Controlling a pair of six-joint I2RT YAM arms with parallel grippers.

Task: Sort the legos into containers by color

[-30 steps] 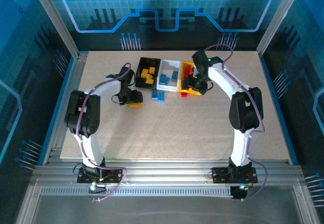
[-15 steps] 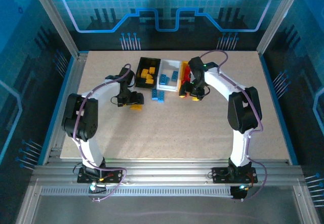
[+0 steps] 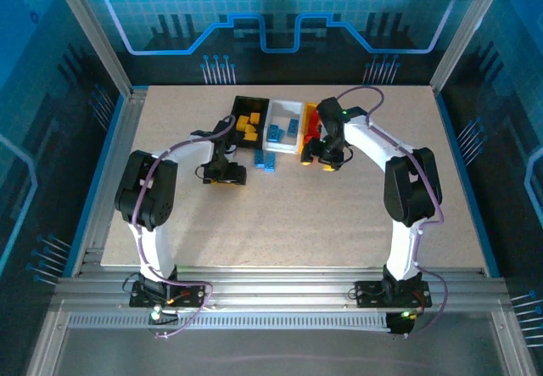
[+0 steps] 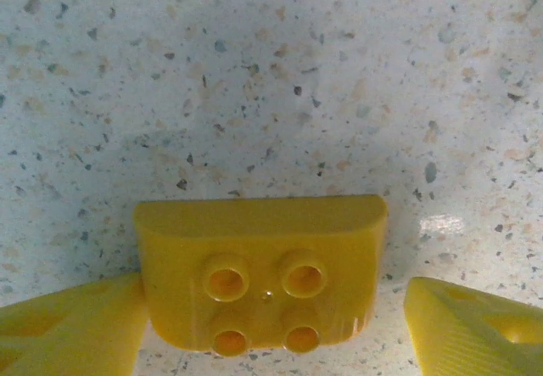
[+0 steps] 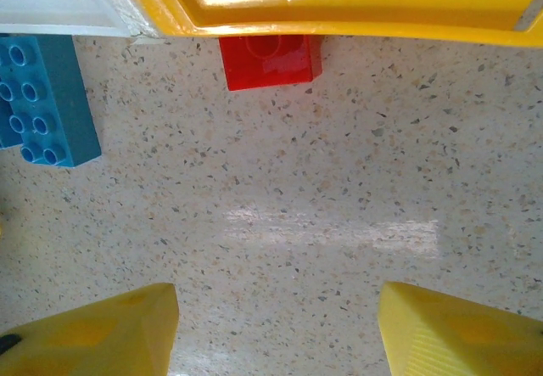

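A yellow lego [image 4: 259,274] lies studs up on the table between the fingers of my left gripper [image 4: 276,325]. The left finger [image 4: 76,329] touches its side, while a gap separates the right finger [image 4: 475,325] from it, so the jaws stand open. My right gripper [image 5: 277,325] is open over bare table, with nothing between its fingers. Ahead of it a red lego [image 5: 270,60] rests against the yellow container [image 5: 356,7], and a blue lego [image 5: 47,100] lies to the left. The black container [image 3: 249,121], white container [image 3: 284,126] and yellow container [image 3: 312,126] stand in a row.
Blue legos [image 3: 267,162] lie on the table in front of the white container, between my two grippers. Yellow bricks sit in the black container and blue ones in the white. The near half of the table [image 3: 288,223] offers free room.
My left gripper has shifted slightly back over the yellow lego and its jaws have widened. My right gripper has come off the yellow container and hovers over the table in front of it.
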